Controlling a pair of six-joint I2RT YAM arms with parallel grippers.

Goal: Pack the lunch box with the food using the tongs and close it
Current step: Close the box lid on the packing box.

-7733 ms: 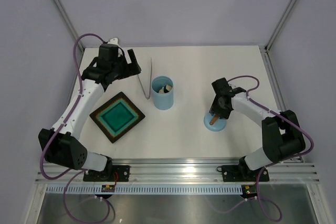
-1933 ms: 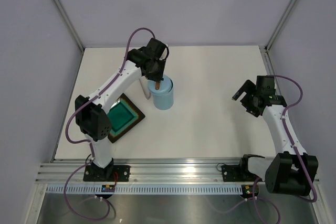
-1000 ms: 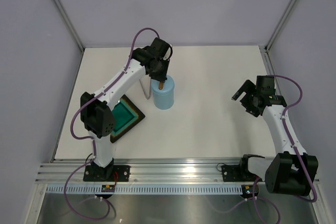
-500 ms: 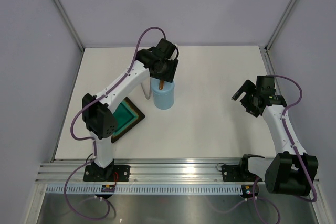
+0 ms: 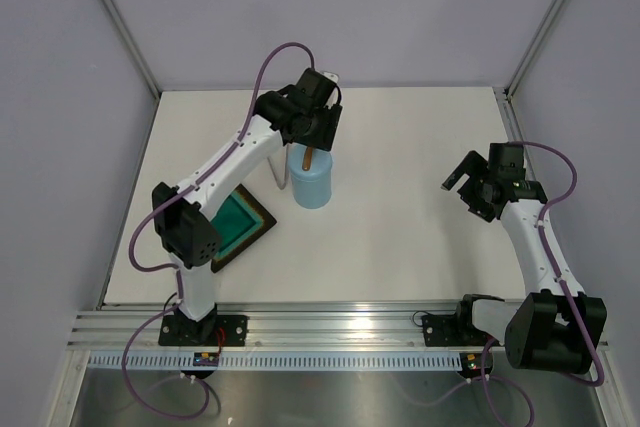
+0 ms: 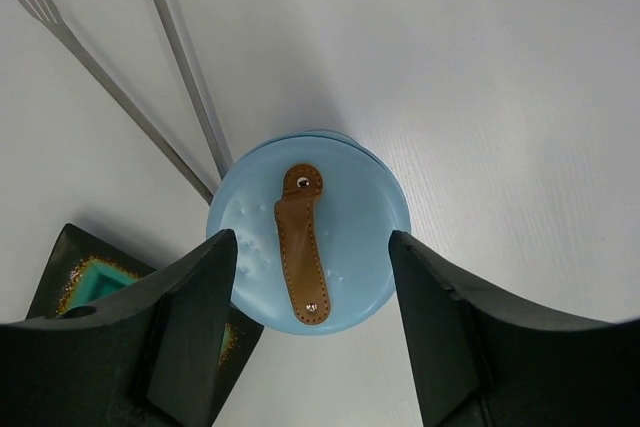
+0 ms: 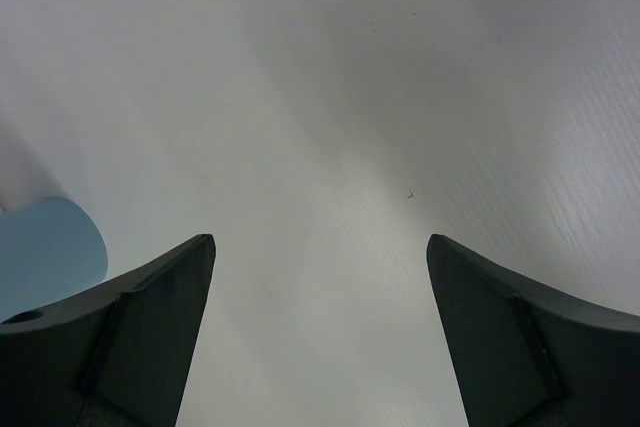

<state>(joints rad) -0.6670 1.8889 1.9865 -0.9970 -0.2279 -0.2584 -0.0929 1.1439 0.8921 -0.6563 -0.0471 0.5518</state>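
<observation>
Left fingers: we see the left gripper (image 6: pixel 312 252) spread well apart just above the lid (image 6: pixel 360 207), holding nothing.
Box: the box (image 5: pixel 310 187) stands closed under those fingers, its brown handle (image 6: pixel 300 257) between them.
Tongs: the tongs (image 6: pixel 180 47) lie beyond the fingertips, reaching the box.
Right fingers: we see the right gripper (image 7: pixel 320 247) wide apart and empty, well away from the box.

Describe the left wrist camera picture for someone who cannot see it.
A light blue lunch box lid with a brown strap handle, seen from above between the open left claw's dark fingers. Metal tongs lie on the white table beyond; a dark tray's corner shows lower left.
</observation>
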